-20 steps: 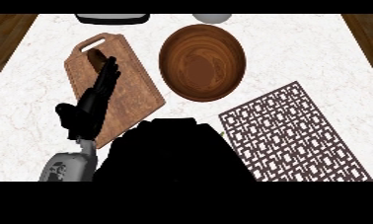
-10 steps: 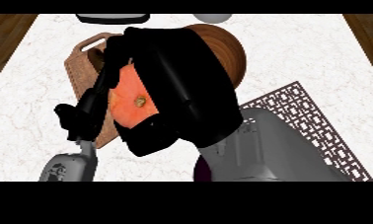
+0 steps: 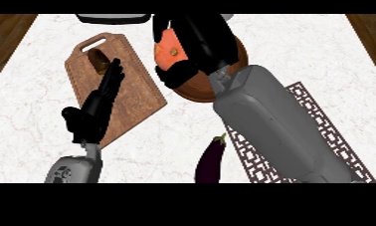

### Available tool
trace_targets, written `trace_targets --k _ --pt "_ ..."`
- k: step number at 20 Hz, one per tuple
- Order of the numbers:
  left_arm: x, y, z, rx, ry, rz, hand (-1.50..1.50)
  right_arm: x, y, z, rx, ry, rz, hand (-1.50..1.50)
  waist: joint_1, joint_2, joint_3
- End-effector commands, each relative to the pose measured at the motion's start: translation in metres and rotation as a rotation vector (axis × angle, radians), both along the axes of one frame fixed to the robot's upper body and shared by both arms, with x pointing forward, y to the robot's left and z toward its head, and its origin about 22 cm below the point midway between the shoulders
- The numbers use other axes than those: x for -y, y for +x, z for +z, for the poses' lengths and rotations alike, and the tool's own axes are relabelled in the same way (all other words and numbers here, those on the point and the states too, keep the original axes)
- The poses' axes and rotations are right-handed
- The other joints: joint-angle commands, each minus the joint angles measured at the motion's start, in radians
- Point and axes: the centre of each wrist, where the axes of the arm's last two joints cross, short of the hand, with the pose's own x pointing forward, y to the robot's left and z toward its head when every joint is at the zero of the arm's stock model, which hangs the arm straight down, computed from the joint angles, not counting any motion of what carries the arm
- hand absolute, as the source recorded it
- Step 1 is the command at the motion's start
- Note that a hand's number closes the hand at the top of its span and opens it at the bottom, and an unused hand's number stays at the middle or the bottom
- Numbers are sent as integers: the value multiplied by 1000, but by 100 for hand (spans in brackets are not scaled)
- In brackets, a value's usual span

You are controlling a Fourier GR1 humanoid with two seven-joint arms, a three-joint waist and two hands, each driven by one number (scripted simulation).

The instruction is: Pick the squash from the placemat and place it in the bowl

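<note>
Squash: the orange squash (image 3: 170, 51) sits in the right hand (image 3: 192, 41), over the bowl (image 3: 197, 89), toward its 11 o'clock rim.
Right hand: fingers curled round the squash, grasping it; it comes in from 5 o'clock on the grey forearm.
Left hand: the left hand (image 3: 99, 105) rests at 8 o'clock over the board (image 3: 136, 100), fingers straight and holding nothing.
Bowl: mostly hidden under hand and forearm; only its lower rim shows.
Axis: the squash's visible part runs roughly 12 to 6 o'clock; the stem shows in the middle of it, facing the camera, though the hand covers much of it.
Risk, release: judged from the offset, letting go here could land the squash on the rim, and it may roll out toward the board.
Risk, sight: the arm blocks the bowl, so centring is hard to judge.
Nearby: an eggplant (image 3: 211, 159) lies at 6 o'clock beside the mat (image 3: 323, 125), well clear of the bowl.
</note>
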Motion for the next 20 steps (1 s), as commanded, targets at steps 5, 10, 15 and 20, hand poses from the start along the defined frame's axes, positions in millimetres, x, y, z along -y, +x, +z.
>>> trace_targets --k 5,10,15,20 --pt "-5 7 -3 2 -21 -13 0 20 64 -43 5 -56 -67 150 7 4 0" --pt "8 3 5 -4 -16 -11 0 44 76 -104 -161 -105 -16 150 15 7 0" --pt "10 -4 1 0 -16 -15 0 62 88 -114 -334 -2 47 -150 12 5 1" --pt "8 -6 -3 3 1 2 0 60 92 -121 -334 112 149 -150 10 3 1"
